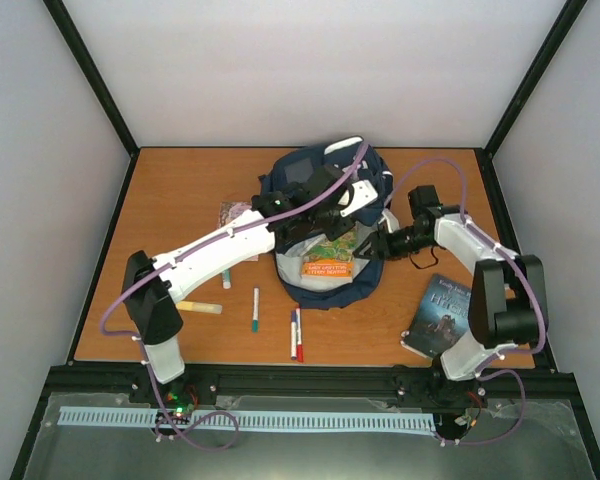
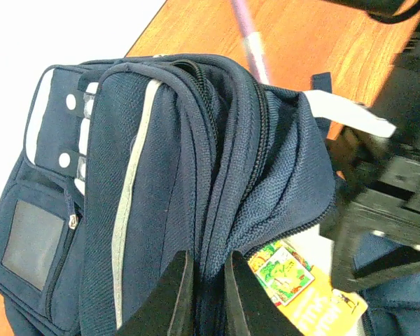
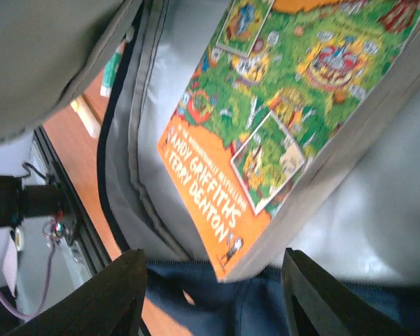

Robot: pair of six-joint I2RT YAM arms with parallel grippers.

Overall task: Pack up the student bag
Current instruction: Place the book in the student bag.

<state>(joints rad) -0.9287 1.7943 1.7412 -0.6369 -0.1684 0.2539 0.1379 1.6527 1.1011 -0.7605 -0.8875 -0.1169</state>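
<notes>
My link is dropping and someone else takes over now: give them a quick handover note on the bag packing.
Left gripper: shut on the zipper edge of the student bag, lifting the flap.
Right gripper: open, empty, fingers either side of a corner of the orange book.
Done: orange book lies in the bag's mouth, partly under the flap, one end showing.
To do: dark book, teal pen, red and blue pens, yellow marker and a patterned item lie on the table outside the bag.
</notes>
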